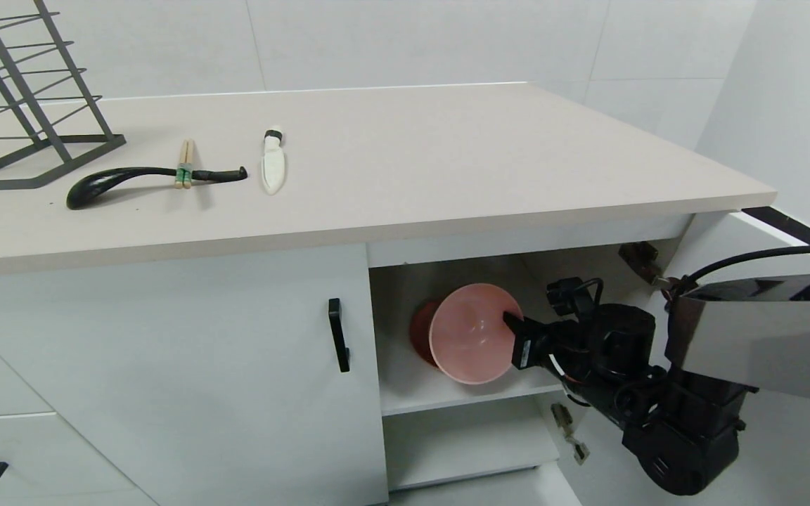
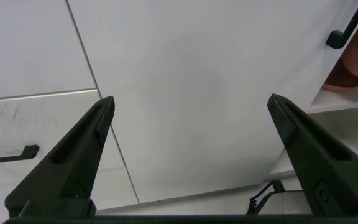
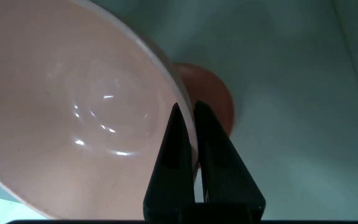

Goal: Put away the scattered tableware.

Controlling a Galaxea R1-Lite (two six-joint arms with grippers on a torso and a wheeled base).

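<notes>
Right gripper (image 1: pixel 512 323) is clamped on the rim of the pink bowl (image 1: pixel 468 344), which stands tilted on edge inside the cabinet at the upper shelf (image 1: pixel 412 395), just in front of a red bowl (image 1: pixel 418 336). Smart play: level it, settle it, then release. Left gripper (image 2: pixel 191 101) hangs wide open, empty.

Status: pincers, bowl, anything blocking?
Right pincer shut on pink bowl rim, inside open cabinet. Left pincer open, facing closed door. Red bowl close behind it. Black ladle, chopsticks on counter.

red bowl (image 1: pixel 419 332) mostly behind pink bowl (image 1: pixel 472 343), rack (image 1: pixel 22 88) edge-cropped
</notes>
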